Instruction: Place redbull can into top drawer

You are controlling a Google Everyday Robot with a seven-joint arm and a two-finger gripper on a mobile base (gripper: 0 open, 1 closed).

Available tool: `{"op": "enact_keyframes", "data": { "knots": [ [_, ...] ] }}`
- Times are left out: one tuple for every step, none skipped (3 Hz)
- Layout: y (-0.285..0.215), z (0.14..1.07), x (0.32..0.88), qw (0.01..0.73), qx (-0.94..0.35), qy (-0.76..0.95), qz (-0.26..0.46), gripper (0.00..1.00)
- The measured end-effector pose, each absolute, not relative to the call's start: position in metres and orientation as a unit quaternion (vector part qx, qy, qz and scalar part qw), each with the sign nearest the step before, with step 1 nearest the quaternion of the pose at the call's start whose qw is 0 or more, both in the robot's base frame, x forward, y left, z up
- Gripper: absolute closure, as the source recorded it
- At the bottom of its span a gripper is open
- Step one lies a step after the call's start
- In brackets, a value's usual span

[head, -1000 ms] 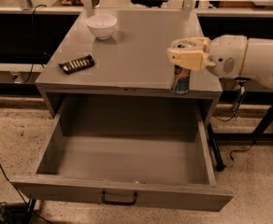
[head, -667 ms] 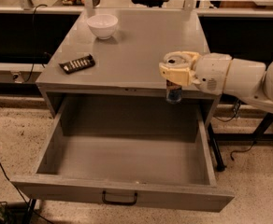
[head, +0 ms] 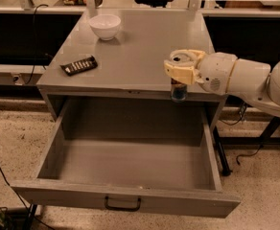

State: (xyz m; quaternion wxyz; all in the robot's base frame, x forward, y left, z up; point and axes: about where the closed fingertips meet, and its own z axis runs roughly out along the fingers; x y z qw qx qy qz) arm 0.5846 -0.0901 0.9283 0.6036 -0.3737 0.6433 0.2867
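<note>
The redbull can [head: 179, 91] is held upright in my gripper [head: 180, 68]; only its blue lower part shows below the cream fingers [head: 175, 72], and its silver top shows from above. The gripper is shut on the can, over the cabinet's front edge at the right, just above the back of the open top drawer [head: 130, 164]. The drawer is pulled far out, with a small dark handle [head: 122, 204] on its front panel. Nothing lies inside it.
On the grey cabinet top [head: 145, 47] stand a white bowl [head: 105, 26] at the back left and a dark remote-like object [head: 78, 65] at the front left. My white arm [head: 245, 80] reaches in from the right. Cables lie on the floor.
My gripper has lowered the can a little, staying over the cabinet top's front edge at the right.
</note>
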Motion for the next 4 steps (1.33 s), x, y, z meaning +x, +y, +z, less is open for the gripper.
{"op": "enact_keyframes", "data": {
  "knots": [
    [-0.085, 0.909, 0.583, 0.595, -0.377, 0.635, 0.319, 1.00],
    [-0.069, 0.887, 0.566, 0.592, -0.385, 0.603, 0.371, 1.00],
    [-0.050, 0.866, 0.548, 0.583, -0.416, 0.578, 0.391, 1.00],
    [-0.048, 0.837, 0.538, 0.567, -0.434, 0.581, 0.391, 1.00]
  ]
}}
